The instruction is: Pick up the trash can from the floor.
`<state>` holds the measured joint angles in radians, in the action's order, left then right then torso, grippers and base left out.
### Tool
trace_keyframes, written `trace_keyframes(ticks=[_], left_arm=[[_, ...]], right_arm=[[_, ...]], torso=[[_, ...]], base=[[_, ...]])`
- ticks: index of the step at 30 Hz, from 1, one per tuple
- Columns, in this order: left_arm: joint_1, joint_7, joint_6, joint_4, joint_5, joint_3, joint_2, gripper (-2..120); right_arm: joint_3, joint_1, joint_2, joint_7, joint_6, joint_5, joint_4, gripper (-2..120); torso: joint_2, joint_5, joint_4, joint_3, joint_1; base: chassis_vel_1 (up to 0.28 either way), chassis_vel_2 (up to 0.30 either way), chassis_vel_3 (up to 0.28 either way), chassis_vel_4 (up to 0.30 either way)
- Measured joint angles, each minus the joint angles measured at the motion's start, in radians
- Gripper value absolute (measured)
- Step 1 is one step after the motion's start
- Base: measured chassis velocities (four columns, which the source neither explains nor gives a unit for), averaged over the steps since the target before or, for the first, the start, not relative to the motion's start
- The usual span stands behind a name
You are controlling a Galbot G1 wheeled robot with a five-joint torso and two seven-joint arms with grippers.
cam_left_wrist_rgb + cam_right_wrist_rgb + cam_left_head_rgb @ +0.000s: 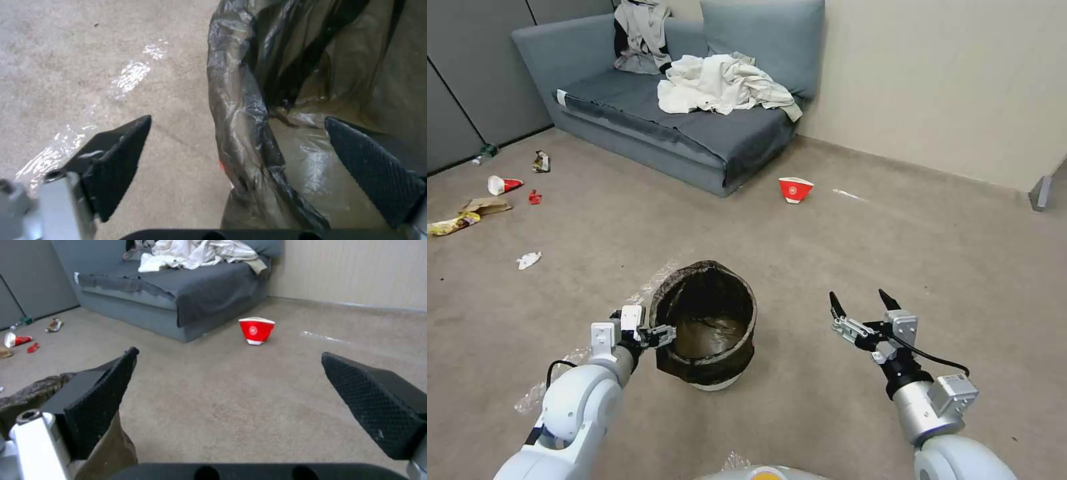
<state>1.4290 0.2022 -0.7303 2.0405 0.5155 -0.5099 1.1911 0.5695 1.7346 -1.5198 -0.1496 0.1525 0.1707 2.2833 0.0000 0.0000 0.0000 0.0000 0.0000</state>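
The trash can stands upright on the floor, a white bin lined with a crinkled dark bag folded over its rim. My left gripper is open at the can's left rim. In the left wrist view the bagged rim runs between the left gripper's spread fingers, one outside over the carpet and one inside the can, neither pressing the rim. My right gripper hovers open and holding nothing, to the right of the can and apart from it. The right wrist view has the right gripper with the can's bag beside one finger.
A grey sofa piled with pale clothes stands at the back by the wall. A red-and-white paper cup sits on the carpet in front of it. Scattered litter lies far left. Shiny tape strips mark the floor left of the can.
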Motion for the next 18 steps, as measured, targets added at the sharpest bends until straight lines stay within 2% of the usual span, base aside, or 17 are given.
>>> trace_keyframes(ticks=[4, 6, 7, 9, 12, 14, 17, 18], left_arm=[[-0.030, 0.000, -0.001, -0.024, 0.008, 0.016, -0.008, 76], [-0.035, 0.002, -0.001, -0.027, 0.012, 0.020, -0.008, 73], [-0.040, 0.006, -0.002, -0.032, 0.016, 0.026, -0.008, 66], [-0.046, 0.012, -0.003, -0.039, 0.019, 0.032, -0.007, 63], [-0.058, 0.029, -0.004, -0.056, 0.022, 0.049, 0.001, 48], [-0.062, 0.036, -0.004, -0.060, 0.022, 0.053, 0.003, 45], [-0.076, 0.054, -0.004, -0.070, 0.022, 0.068, 0.008, 30], [-0.076, 0.054, -0.004, -0.070, 0.022, 0.068, 0.008, 30]], right_arm=[[-0.007, -0.002, -0.003, 0.001, -0.002, -0.001, -0.002, 100], [-0.009, -0.002, -0.004, 0.001, -0.004, -0.001, -0.003, 100], [-0.011, -0.001, -0.005, 0.001, -0.005, -0.001, -0.005, 100], [-0.012, 0.000, -0.006, 0.001, -0.005, -0.001, -0.008, 100], [-0.013, 0.000, -0.006, 0.004, -0.009, -0.002, -0.010, 100], [-0.013, 0.000, -0.005, 0.006, -0.009, -0.003, -0.010, 100], [-0.009, 0.000, -0.002, 0.007, -0.009, -0.003, -0.010, 100], [-0.009, 0.000, -0.002, 0.007, -0.009, -0.003, -0.010, 100]], torso=[[0.000, 0.0000, 0.0000, 0.000, 0.000], [0.000, 0.0000, 0.0000, 0.000, 0.000], [0.000, 0.0000, -0.0001, 0.000, 0.000], [0.000, 0.0000, -0.0001, 0.000, 0.000], [0.000, 0.0001, 0.0000, 0.000, 0.000], [0.000, 0.0001, 0.0000, 0.000, 0.000], [0.000, 0.0001, 0.0000, 0.000, 0.000], [0.000, 0.0001, 0.0000, 0.000, 0.000]], base=[[0.000, 0.000, 0.000, 0.000], [0.000, 0.000, 0.000, 0.000], [0.000, 0.000, 0.000, 0.000], [0.000, 0.000, 0.000, 0.000], [0.000, 0.000, 0.000, 0.000], [0.000, 0.000, 0.000, 0.000], [0.000, 0.000, 0.000, 0.000], [0.000, 0.000, 0.000, 0.000]])
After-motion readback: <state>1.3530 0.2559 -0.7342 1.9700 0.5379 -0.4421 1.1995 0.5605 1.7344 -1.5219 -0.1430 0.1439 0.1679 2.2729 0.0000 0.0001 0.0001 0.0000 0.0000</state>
